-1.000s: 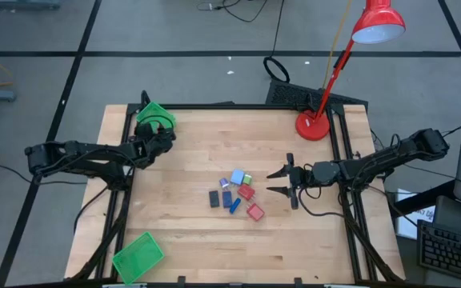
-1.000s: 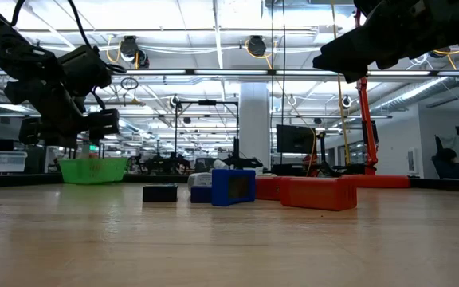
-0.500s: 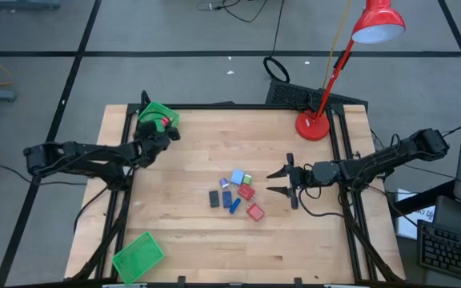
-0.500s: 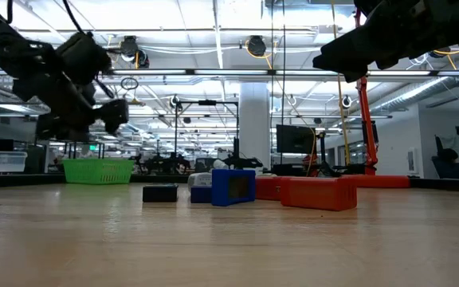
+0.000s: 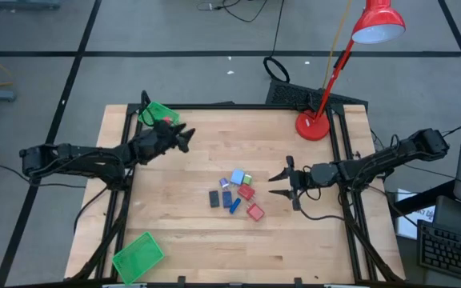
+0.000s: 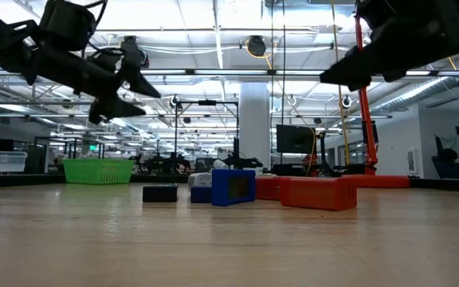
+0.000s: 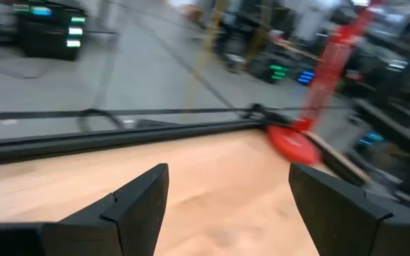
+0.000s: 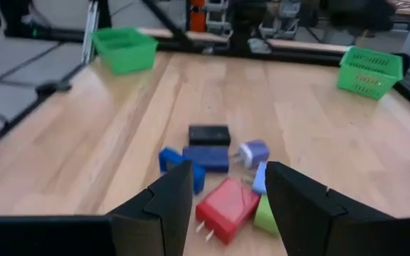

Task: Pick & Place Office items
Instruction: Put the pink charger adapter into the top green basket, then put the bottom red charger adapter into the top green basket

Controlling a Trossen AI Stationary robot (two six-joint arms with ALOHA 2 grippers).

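Items (image 5: 235, 191) clustered mid-table, touching. R gripper (image 5: 282, 183) part open, empty, just beside them; closing there cld grab two or scatter pile. L gripper (image 5: 184, 139) open, empty, near tray (image 5: 152, 110).

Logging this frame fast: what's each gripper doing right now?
Left gripper: open, empty, near the far green basket.
Right gripper: open, empty, beside the office items.

We see bright, even light from ceiling lamps (image 6: 255, 45) in the low view, which glare a little. The wooden surface (image 5: 190, 232) carries only soft, faint shadows. The left wrist view is strongly blurred; the red lamp (image 7: 312, 121) there is smeared. The right wrist view is slightly soft at the far edge.
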